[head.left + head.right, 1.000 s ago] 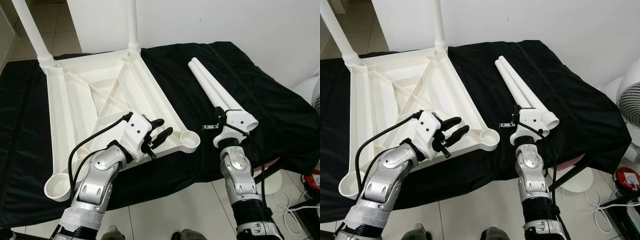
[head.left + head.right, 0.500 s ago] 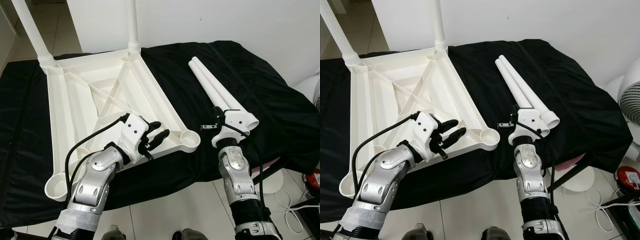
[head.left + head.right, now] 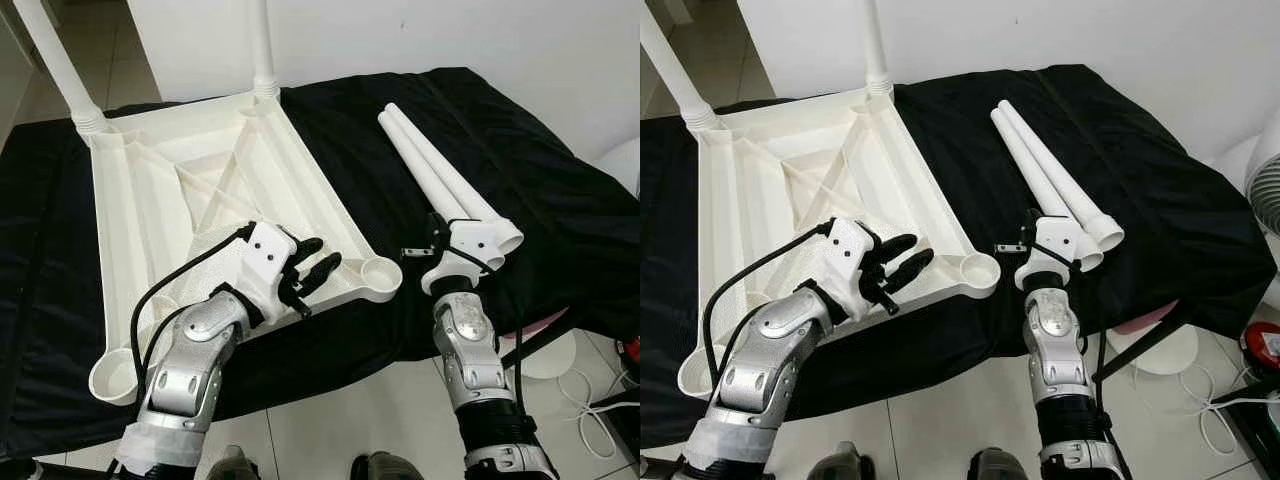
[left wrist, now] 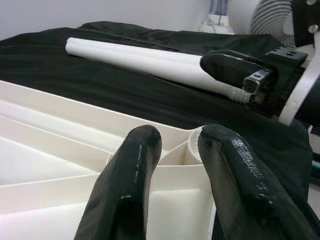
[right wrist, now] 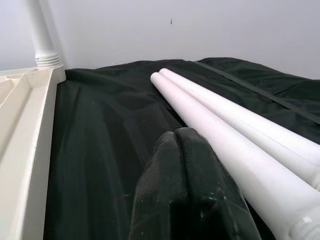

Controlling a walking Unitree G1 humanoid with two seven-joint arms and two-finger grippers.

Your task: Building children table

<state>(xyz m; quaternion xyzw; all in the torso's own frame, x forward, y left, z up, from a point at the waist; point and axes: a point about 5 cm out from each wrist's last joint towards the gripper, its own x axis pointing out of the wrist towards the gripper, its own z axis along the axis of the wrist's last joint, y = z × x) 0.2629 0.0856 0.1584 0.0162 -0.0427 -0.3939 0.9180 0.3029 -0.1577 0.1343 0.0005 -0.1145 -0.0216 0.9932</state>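
On black cloth [image 3: 560, 200]: tabletop [image 3: 170, 210] upside down, two legs up
Loose legs [image 3: 435, 170]: side by side, long axis pointing away, sockets near
Left hand [image 3: 308, 272]: open, over tabletop rim
Right hand [image 5: 192, 165]: closed, empty, beside loose legs

A plain indoor room, likely a home: white tiled floor [image 3: 330, 420], bare white wall [image 3: 450, 40], black-draped counter [image 3: 560, 210], fan [image 3: 1265, 190] at right.
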